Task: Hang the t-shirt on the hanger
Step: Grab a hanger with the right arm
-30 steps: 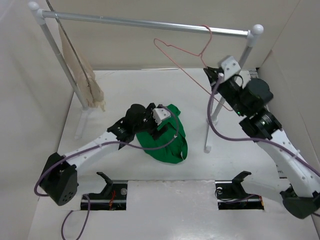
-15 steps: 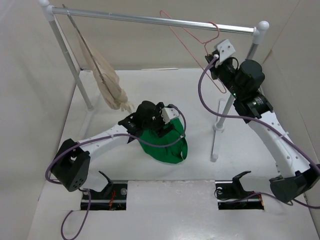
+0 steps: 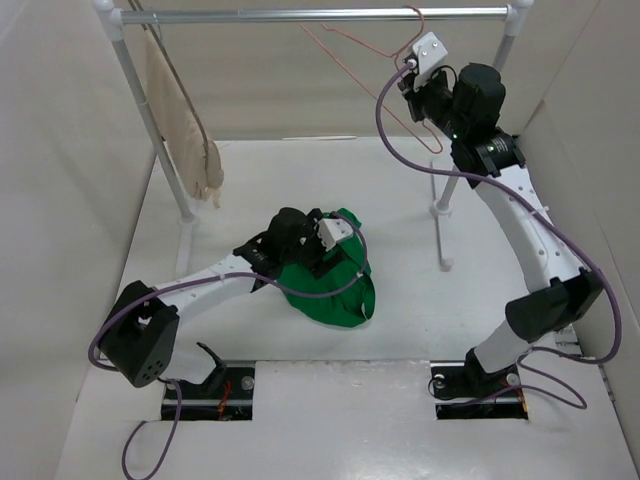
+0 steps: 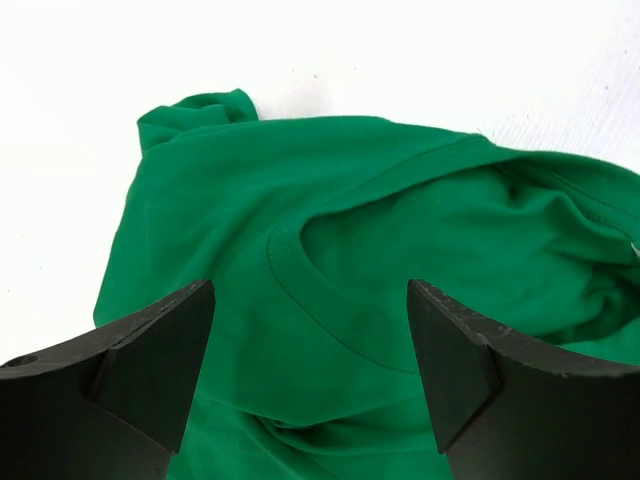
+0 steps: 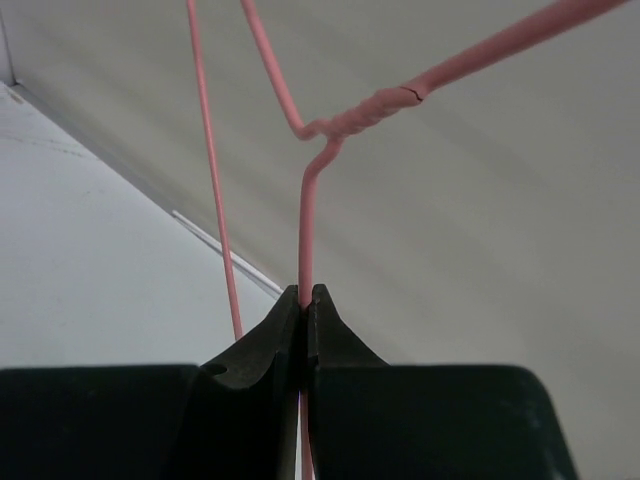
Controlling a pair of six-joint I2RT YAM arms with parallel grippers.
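Hanger (image 5: 304, 230) moved farther back; green t-shirt (image 4: 250, 200) lies crumpled.

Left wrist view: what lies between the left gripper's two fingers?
The t-shirt: its curved collar seam shows between the open fingers of the left gripper, in the left wrist view.

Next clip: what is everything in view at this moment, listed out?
t-shirt: one, bright green, crumpled mid-table
hanger: one, pink wire, at the rail's right end
rail: one, silver on white posts, at the back
garment: one, beige, hanging at the rail's left end
table: one, white
left hand: one, black, open just above the t-shirt
right hand: one, black, shut on the hanger's wire
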